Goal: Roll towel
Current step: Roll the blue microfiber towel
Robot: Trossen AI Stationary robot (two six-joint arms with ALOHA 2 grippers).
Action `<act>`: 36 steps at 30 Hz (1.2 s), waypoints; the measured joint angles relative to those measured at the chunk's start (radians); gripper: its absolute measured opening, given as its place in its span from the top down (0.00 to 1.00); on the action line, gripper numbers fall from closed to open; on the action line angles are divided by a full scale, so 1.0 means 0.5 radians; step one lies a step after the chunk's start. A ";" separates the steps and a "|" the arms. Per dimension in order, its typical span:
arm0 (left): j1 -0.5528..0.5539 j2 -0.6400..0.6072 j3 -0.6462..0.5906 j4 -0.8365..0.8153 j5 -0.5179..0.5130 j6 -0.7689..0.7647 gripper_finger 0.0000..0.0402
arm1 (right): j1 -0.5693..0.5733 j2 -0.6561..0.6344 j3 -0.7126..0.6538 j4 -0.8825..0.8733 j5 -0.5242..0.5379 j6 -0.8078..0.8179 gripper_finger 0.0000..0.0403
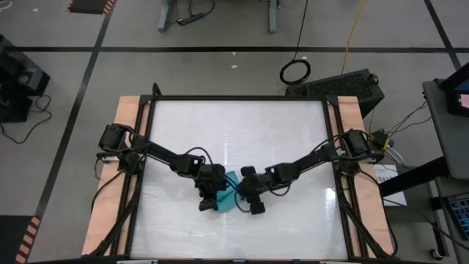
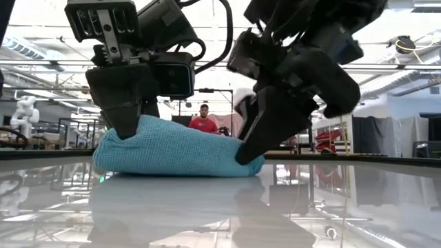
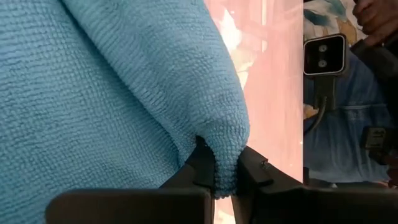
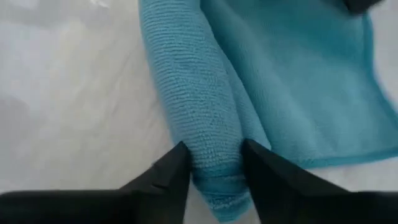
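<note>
While both grippers sit low at the middle of the table, these lines run from the fingers outward.

Left fingers: pressed nearly together, pinching a folded corner of the towel between them; cloth bulges over the tips.
Left gripper: lower centre of the high view, at the towel's left end; in the low view it comes down onto the upper left of the bundle.
Right fingers: spread partway, one on each side of a rolled fold of the towel, both touching the cloth.
Right gripper: lower centre of the high view, just right of the towel; in the low view its tip meets the bundle's right end at table level.
Towel: turquoise, bunched between the two grippers; in the low view a low rounded mound lying on the table.
Table: glossy white top, reflecting arms and cloth.
Person: far off behind the towel in the low view, in a red top.
</note>
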 joint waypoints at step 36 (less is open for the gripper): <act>0.000 -0.014 -0.003 -0.092 -0.182 -0.106 0.81 | -0.108 0.000 -0.043 -0.100 -1.153 1.545 0.96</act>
